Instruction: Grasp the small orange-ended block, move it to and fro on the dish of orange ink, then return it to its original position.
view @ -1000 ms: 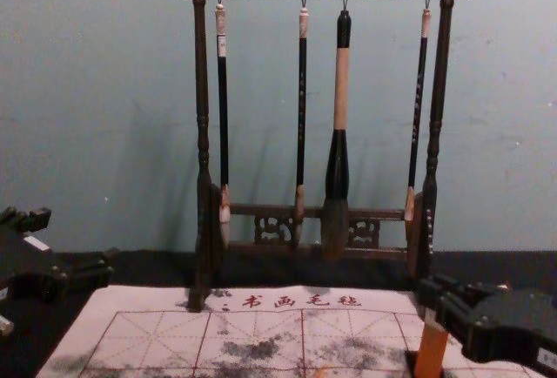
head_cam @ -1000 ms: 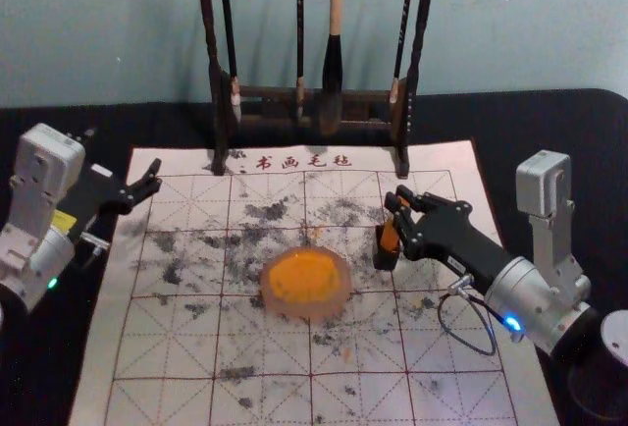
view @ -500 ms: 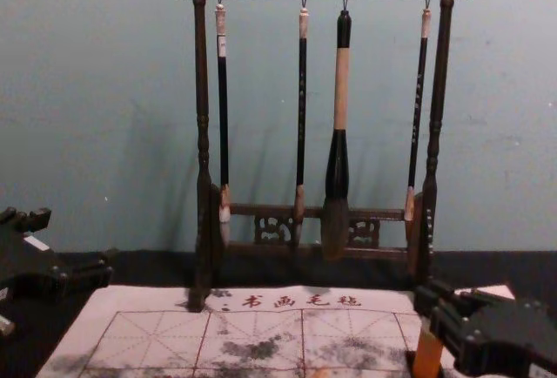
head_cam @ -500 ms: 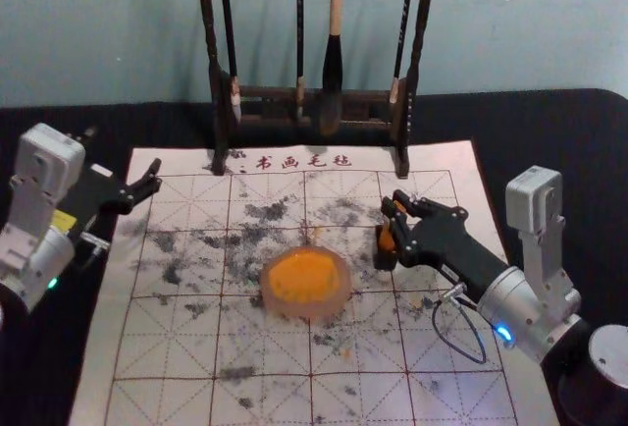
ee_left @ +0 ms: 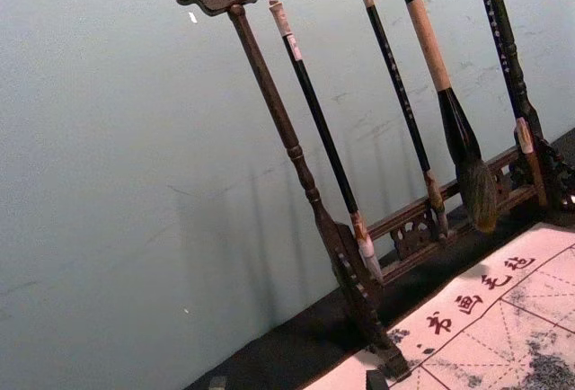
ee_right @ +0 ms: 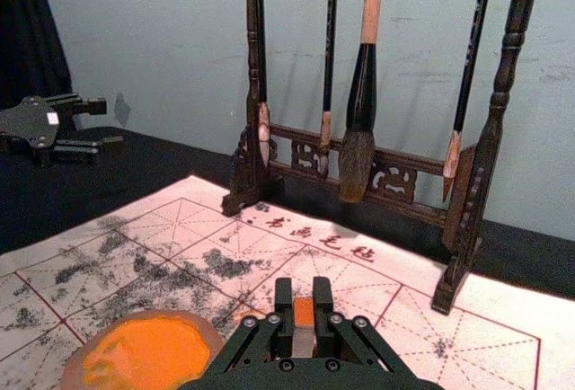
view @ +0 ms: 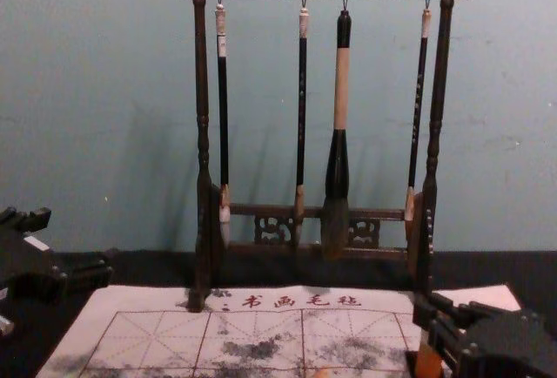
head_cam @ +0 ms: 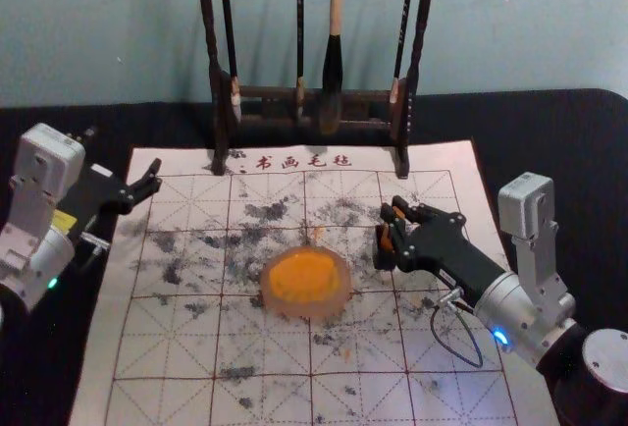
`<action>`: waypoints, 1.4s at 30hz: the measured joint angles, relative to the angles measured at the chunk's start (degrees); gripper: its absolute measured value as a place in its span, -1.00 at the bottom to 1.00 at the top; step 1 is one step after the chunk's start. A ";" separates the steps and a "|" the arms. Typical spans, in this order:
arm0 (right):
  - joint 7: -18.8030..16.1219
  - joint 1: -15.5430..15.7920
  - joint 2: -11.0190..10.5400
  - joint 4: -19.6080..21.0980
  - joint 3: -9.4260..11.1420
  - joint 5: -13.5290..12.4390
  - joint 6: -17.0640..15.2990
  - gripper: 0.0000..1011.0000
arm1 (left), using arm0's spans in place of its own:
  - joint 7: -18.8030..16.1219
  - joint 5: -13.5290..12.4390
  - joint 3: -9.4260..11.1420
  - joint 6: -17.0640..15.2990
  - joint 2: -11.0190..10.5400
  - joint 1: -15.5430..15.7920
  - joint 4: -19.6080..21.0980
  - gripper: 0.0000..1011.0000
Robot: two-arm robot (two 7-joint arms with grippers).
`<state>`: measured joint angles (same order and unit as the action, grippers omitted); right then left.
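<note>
Right gripper [ee_right: 303,293] at the small black holder [head_cam: 381,255], on the robot's right of the dish [head_cam: 337,303]. Its 2 fingers appear clenched on the orange block [view: 427,362], 1 on each side; the block's lower part is in or just at the holder.

Step, as judged: probably seating the block for its return; 1 instant cannot settle this against drawing it out. Technique: align block and holder, travel straight along the slot, keep pressure even. If seating, release only once the base is down, then back off along the finger line. Main risk: a sideways pull would tip the light holder.

Edges and room: the dish rim is near, on the robot's left, so a low swing could clip it or smear the orange ink [head_cam: 302,277]. Bare mat [head_cam: 451,328] offers room nearer the robot. The brush rack [head_cam: 401,151], with 4 brushes, limits forward reach. Left gripper [head_cam: 152,181] idles beyond the mat's left side, jaws apart, holding 0 items.
</note>
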<state>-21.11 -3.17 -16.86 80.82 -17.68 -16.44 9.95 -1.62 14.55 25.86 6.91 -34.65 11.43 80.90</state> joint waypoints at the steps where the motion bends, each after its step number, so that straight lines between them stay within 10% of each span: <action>1: -0.04 -0.01 0.03 -0.07 0.02 0.05 0.00 -0.73 | 0.00 -0.01 0.00 0.00 0.00 0.00 0.00 0.98; 29: -0.18 -0.27 0.46 -0.87 0.10 1.12 -0.08 -0.73 | 0.00 0.00 0.00 0.00 0.00 0.00 0.00 0.98; 42: -0.20 -0.27 0.44 -0.82 0.10 1.05 -0.08 -0.06 | 0.00 0.00 0.00 0.00 0.00 0.00 0.00 0.98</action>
<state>-21.31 -3.44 -16.42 80.00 -17.59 -15.39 9.87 -1.62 14.55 25.86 6.91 -34.65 11.43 80.90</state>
